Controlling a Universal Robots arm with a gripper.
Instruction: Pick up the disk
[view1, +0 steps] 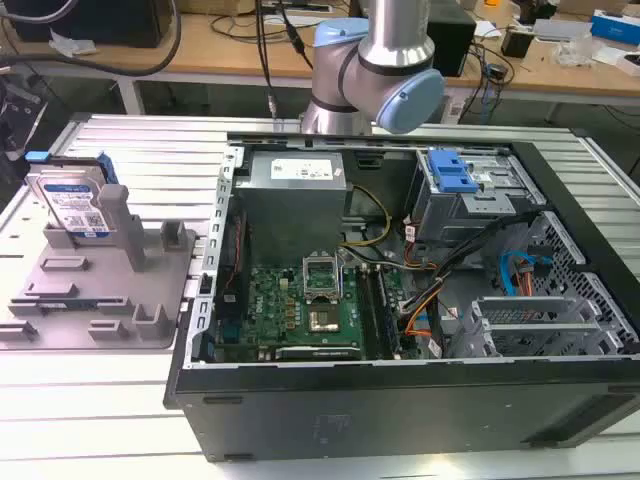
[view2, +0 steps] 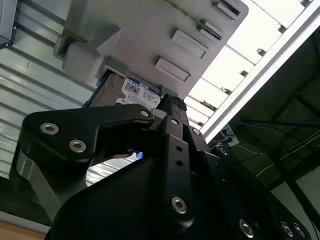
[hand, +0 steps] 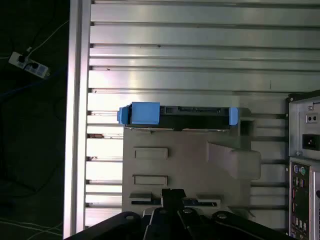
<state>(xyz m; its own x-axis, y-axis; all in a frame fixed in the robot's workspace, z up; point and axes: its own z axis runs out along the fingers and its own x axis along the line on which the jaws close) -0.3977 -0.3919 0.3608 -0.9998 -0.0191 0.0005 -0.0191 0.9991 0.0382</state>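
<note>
The tool (hand: 172, 194) looks closed and empty, tips pressed together, hanging well clear above the edge of the grey fixture (hand: 190, 160) farthest from the disk. Beyond it the disk (hand: 180, 113) stands on edge in the fixture, untouched. The slatted tabletop (hand: 200, 55) stretches behind. I'd judge the pick-up barely started: grasp and lift remain.
</note>
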